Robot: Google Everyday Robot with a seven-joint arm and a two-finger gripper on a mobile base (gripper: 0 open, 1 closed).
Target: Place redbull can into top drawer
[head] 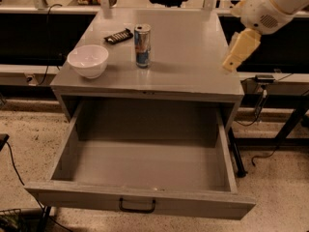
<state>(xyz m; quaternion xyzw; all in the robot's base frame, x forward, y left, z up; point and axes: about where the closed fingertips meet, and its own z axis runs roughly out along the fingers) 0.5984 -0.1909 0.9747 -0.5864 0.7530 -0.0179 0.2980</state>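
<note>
The redbull can (142,45), silver and blue, stands upright near the middle of the grey cabinet top (193,57). The top drawer (87,195) is pulled wide open below and nothing shows inside it; its dark handle (137,206) is on the front panel. My gripper (240,51), cream-coloured, hangs from the white arm (273,6) over the right edge of the cabinet top, well to the right of the can and apart from it.
A white bowl (88,60) sits left of the can. A flat black bar (119,36) lies behind them. Dark benches and cables run along both sides. A black table leg (289,124) stands at the right. The floor is speckled.
</note>
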